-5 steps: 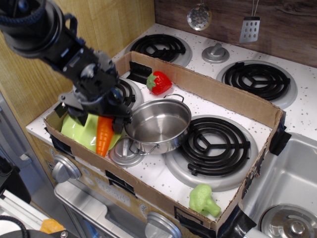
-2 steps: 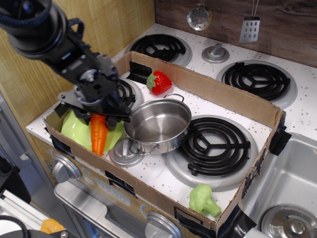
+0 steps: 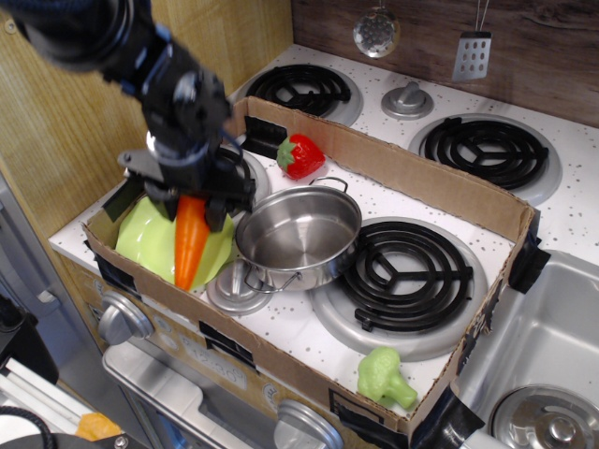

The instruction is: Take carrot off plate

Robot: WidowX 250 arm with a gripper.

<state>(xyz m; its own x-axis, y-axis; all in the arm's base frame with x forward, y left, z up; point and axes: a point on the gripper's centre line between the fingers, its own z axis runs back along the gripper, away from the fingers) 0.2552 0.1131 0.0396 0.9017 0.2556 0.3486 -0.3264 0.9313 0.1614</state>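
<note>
My gripper (image 3: 194, 201) is shut on the top end of the orange carrot (image 3: 190, 241). The carrot hangs point-down over the right part of the lime-green plate (image 3: 150, 238), which lies at the left end of the cardboard box. The carrot's tip is close above the plate's front rim; I cannot tell whether it touches. The carrot's green stem is hidden by the fingers.
A steel pot (image 3: 299, 234) stands right next to the carrot, with a small silver stove knob in front of it. A red strawberry (image 3: 301, 155) lies at the back, a green broccoli (image 3: 384, 376) at the front right. The cardboard box wall (image 3: 402, 168) rings the stove burners.
The gripper has barely moved with the carrot in it. The carrot now hangs more upright over the plate.
</note>
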